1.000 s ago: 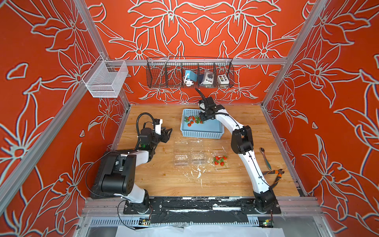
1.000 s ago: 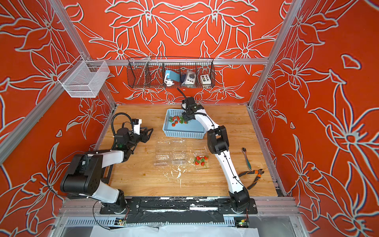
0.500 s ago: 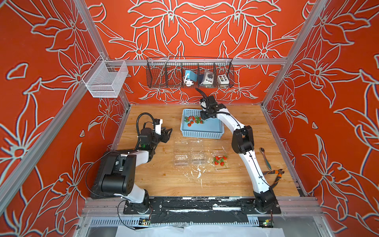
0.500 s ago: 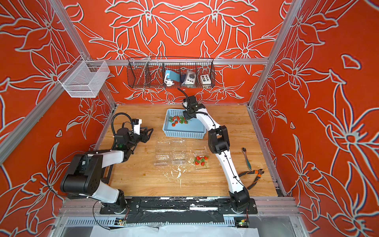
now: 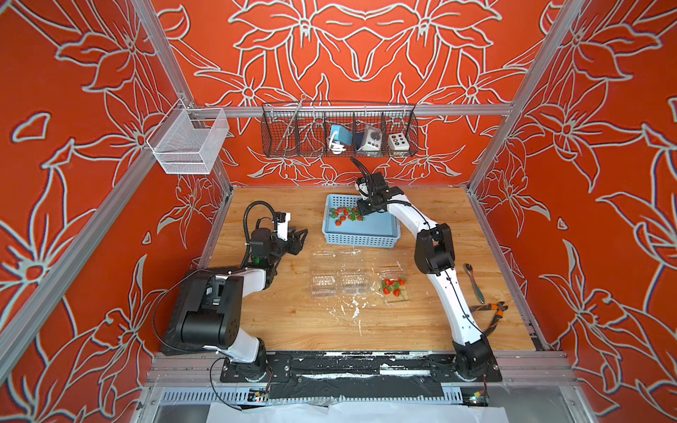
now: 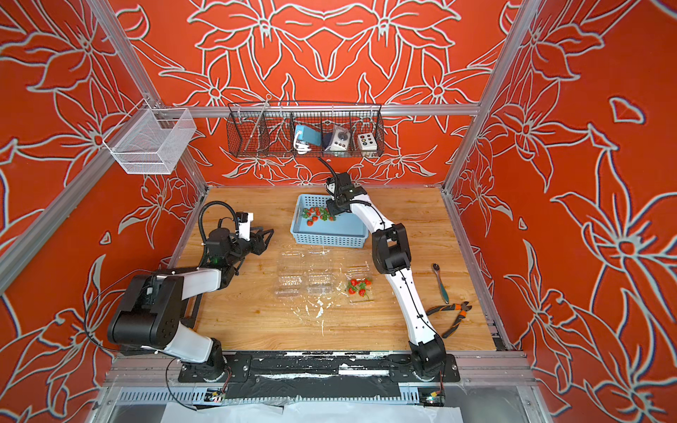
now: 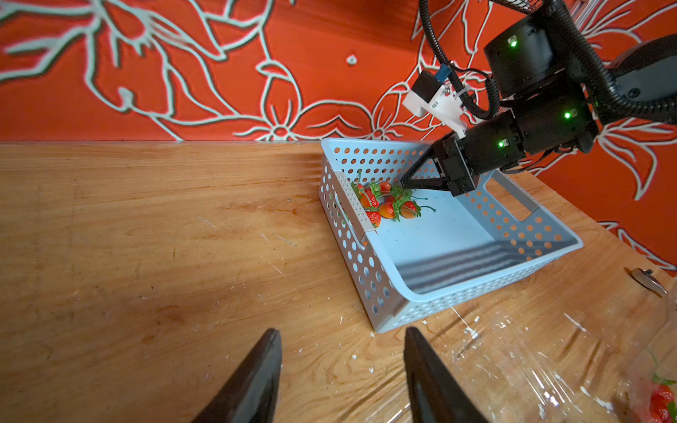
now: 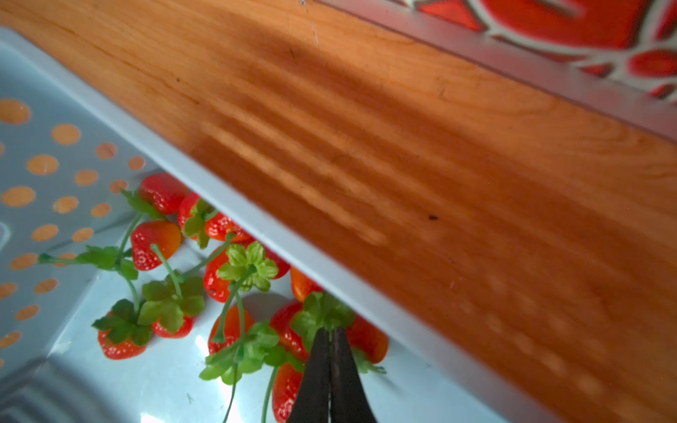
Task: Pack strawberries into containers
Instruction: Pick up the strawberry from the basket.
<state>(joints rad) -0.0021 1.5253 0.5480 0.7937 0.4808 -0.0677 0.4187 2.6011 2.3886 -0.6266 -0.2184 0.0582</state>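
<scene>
Where strawberries [image 8: 155, 238] cluster, right end effector [image 8: 330, 332] rests closed.

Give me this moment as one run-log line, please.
right claw: shut among strawberries in blue basket | left claw: open, empty | one container partly filled

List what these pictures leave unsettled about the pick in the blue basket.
- right gripper, right wrist view: jaws shut at a strawberry cap; their own tips hide whether leaf is pinched.
- strawberries, count: the basket rim covers some; top views too small.
- clear containers, top view: glare, too small to tell lids.
- berry, left wrist view: cut off by the edge.
</scene>
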